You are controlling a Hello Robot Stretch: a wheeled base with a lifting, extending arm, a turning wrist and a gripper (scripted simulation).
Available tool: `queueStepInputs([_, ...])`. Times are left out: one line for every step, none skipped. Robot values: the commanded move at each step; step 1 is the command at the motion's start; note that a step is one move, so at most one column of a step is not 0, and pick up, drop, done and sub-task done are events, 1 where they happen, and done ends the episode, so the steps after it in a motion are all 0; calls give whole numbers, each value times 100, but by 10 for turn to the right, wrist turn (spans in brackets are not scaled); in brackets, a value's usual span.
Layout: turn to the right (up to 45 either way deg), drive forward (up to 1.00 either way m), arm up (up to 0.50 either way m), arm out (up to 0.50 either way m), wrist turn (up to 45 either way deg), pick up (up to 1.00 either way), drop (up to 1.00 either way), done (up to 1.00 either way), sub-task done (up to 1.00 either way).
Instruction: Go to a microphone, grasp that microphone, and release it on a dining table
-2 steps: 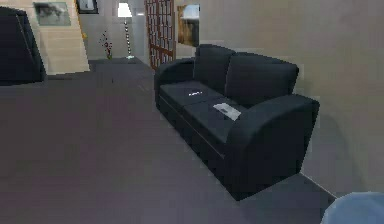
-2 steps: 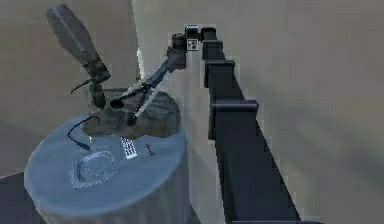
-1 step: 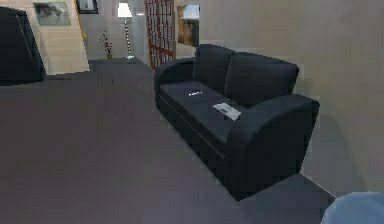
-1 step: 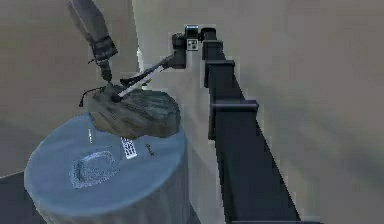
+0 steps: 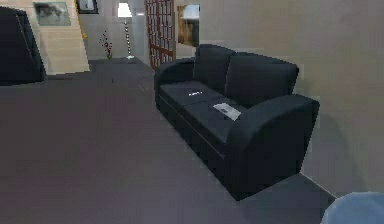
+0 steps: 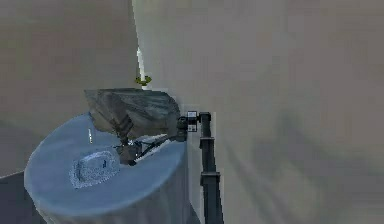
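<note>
- Two thin fingers of my gripper (image 6: 133, 152) reach across the top of a pale blue round table (image 6: 60, 150) in the arm side view, at the end of my dark square arm bar (image 6: 207, 178).
- A glassy, translucent crumpled shape (image 6: 95, 168) lies on the tabletop just beside those fingers, so I cannot tell whether I hold anything or how my fingers are set.
- A grey-brown angular lump (image 6: 130, 108) sits on the table's far part, close behind my gripper.
- A small yellowish-green thing (image 6: 144, 80) shows beyond that lump. I cannot tell whether it, or any other shape here, is the microphone.
- Ahead, a dark navy two-seat sofa (image 5: 250, 125) stands against a beige wall (image 5: 340, 60), with a flat pale grey sheet (image 5: 227, 110) on its seat.
- A white-shaded floor lamp (image 5: 125, 25) stands far off near the forward view's top.
</note>
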Motion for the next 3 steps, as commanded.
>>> queueStepInputs([0,0,0,0,0,0,100,0,0])
queueStepInputs([0,0,10,0,0,0,0,0,0])
queueStepInputs([0,0,0,-8,0,0,0,0,0])
